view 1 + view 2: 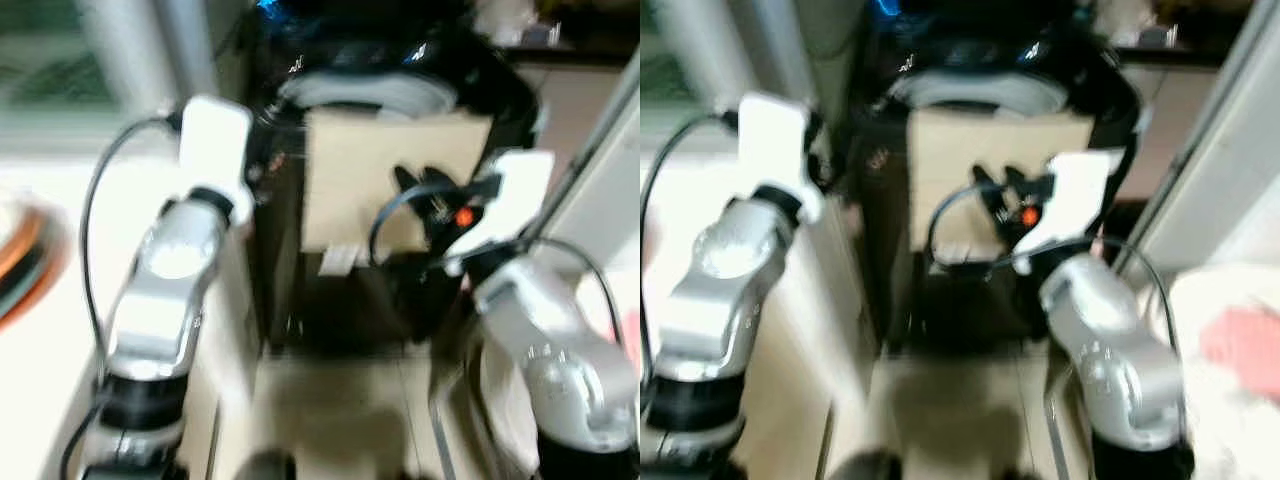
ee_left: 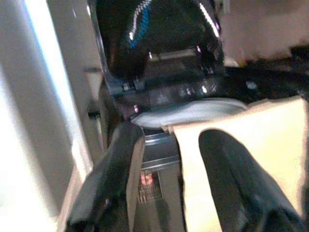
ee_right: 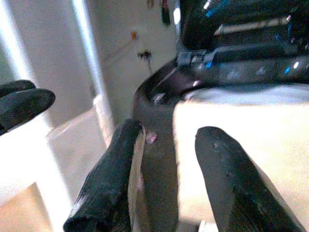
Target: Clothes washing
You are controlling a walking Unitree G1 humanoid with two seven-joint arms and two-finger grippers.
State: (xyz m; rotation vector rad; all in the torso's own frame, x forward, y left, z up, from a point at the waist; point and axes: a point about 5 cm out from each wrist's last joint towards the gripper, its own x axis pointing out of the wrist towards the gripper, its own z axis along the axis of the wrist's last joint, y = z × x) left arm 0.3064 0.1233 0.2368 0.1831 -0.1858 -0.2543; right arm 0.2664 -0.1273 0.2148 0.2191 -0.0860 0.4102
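Note:
A black top-loading washing machine (image 1: 500, 90) stands straight ahead with its glossy lid (image 2: 154, 34) raised. A flat beige sheet of cardboard or paper covers the upper part of its front. My right gripper (image 1: 1000, 188) is held up just before this sheet, open, nothing between its fingers (image 3: 111, 179). My left gripper (image 2: 171, 140) is raised by the machine's left front corner, also open, with the sheet's left edge past its fingers (image 2: 227, 169). The head views are blurred.
A white surface with a pink cloth (image 1: 1240, 345) lies at the right. Orange-rimmed round things (image 1: 25, 265) sit on a white surface at the left. A pale wall or door panel (image 1: 1210, 170) rises right of the machine. Tiled floor (image 1: 330, 400) lies below.

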